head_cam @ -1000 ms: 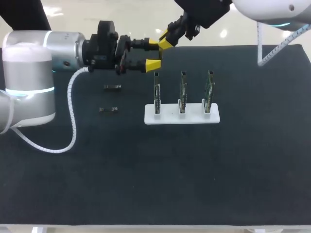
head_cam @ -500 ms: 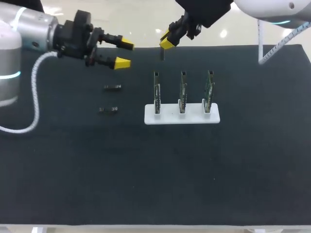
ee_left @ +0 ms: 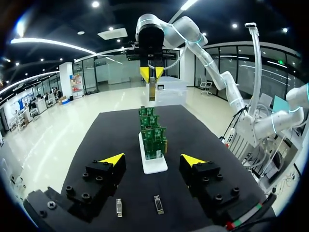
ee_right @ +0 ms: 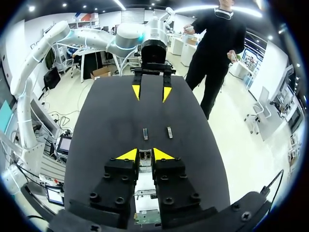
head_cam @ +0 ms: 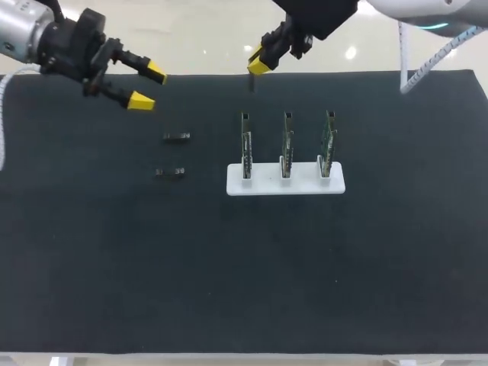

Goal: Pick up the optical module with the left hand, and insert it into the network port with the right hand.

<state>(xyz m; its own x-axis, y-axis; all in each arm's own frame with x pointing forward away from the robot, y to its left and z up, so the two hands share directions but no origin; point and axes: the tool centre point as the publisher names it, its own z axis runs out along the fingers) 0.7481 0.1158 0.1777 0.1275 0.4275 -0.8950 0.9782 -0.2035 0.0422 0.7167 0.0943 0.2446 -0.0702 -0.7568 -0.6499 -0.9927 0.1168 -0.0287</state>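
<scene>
Pinching the optical module, right tool hovers; left tool stands spread.

A small dark optical module hung upright, pinched in the right gripper over the far edge. A second module and a third module lay flat near three green boards that stood in a white holder.
</scene>
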